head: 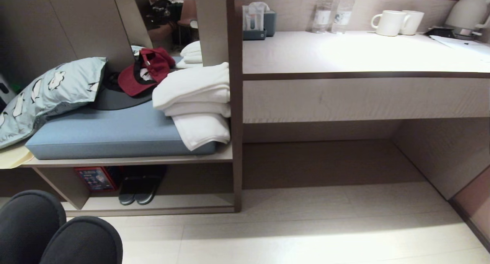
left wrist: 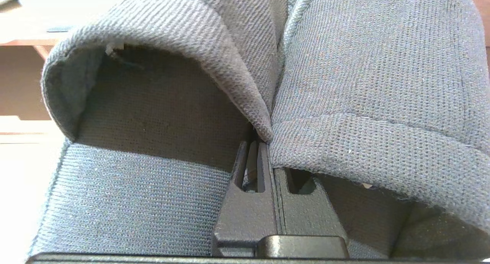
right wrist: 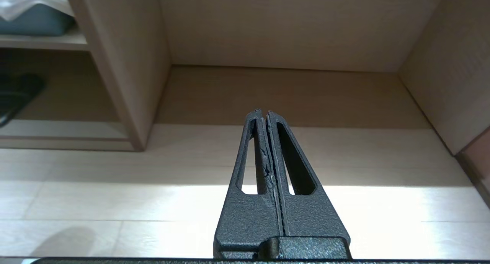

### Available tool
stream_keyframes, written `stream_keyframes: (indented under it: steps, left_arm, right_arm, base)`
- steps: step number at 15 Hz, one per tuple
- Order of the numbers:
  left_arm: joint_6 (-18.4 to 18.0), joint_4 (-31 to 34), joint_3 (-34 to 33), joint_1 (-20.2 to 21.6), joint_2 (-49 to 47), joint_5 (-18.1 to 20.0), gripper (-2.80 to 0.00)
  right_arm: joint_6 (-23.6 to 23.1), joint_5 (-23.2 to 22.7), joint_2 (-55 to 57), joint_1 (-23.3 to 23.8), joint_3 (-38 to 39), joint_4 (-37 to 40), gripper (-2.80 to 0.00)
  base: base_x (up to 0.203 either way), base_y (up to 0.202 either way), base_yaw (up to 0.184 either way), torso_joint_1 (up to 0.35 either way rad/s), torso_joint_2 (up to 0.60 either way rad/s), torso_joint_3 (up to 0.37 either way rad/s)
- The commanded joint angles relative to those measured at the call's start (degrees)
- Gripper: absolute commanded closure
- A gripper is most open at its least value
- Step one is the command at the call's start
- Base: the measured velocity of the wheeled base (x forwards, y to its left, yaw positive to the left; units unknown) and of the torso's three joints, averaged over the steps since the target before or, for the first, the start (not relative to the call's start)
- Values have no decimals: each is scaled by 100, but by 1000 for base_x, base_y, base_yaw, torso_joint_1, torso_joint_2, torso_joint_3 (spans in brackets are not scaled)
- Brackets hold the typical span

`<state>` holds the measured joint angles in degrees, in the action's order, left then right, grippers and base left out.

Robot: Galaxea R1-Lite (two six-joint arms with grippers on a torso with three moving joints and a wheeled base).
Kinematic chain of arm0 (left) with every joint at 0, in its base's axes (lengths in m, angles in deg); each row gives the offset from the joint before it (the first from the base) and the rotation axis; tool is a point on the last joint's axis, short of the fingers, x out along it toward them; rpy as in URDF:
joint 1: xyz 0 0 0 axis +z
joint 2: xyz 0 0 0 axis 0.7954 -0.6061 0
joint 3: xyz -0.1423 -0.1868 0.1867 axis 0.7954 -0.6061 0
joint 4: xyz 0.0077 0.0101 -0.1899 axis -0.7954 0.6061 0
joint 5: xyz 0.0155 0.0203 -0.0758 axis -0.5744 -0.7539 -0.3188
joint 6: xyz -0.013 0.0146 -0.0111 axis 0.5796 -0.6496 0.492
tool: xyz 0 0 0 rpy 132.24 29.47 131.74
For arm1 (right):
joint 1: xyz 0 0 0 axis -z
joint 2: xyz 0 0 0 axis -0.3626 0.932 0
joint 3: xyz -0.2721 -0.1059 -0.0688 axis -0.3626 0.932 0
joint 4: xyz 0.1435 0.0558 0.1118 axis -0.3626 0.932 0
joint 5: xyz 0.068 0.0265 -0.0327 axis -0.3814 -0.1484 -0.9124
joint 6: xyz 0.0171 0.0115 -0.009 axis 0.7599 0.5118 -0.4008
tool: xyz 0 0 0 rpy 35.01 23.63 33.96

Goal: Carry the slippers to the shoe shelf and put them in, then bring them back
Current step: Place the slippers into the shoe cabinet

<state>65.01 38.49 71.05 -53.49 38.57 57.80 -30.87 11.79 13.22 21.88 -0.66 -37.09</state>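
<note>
The black fabric slippers [head: 57, 233] hang side by side at the near left of the head view, toes pointing at the furniture. Seen from the left wrist, the slippers [left wrist: 172, 103] fill the picture. My left gripper [left wrist: 266, 144] is shut on their inner edges where the two meet. The shoe shelf [head: 183, 202] is the low cubby under the blue-cushioned bench, ahead and slightly right of the slippers. My right gripper [right wrist: 264, 111] is shut and empty, above the pale floor before the desk recess.
Another dark pair with pale sole edges [head: 141, 189] and a red box [head: 95, 178] sit in the cubby's left part. Folded white towels [head: 197, 103], a red cap [head: 147, 70] and a pillow [head: 46, 95] lie on the cushion. The desk [head: 363, 53] holds mugs, bottles and a kettle.
</note>
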Motion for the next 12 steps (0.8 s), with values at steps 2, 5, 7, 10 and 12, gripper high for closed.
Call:
stream_keyframes:
  steps: [2,5,7,10,12]
  left_arm:
    - [3,0,0,0,1,-3,0]
    - [3,8,0,0,1,-1,0]
    - [3,0,0,0,1,-1,0]
    - [3,9,0,0,1,5,0]
    - [3,8,0,0,1,-4,0]
  right_arm:
    - [-3,1,-224,-1,229,-1,0]
    - [-3,1,-224,-1,229,-2,0]
    - [-3,1,-224,-1,229,3,0]
    - [-3,1,-224,-1,229,-2,0]
    - [-3,1,-224,-1,229,-2,0]
  base:
    - [0,192,0,6,2,-1]
    - [0,91,1,2,2,-1]
    - [0,0,0,0,0,0]
    - [0,0,0,0,0,0]
    - [0,0,0,0,0,0]
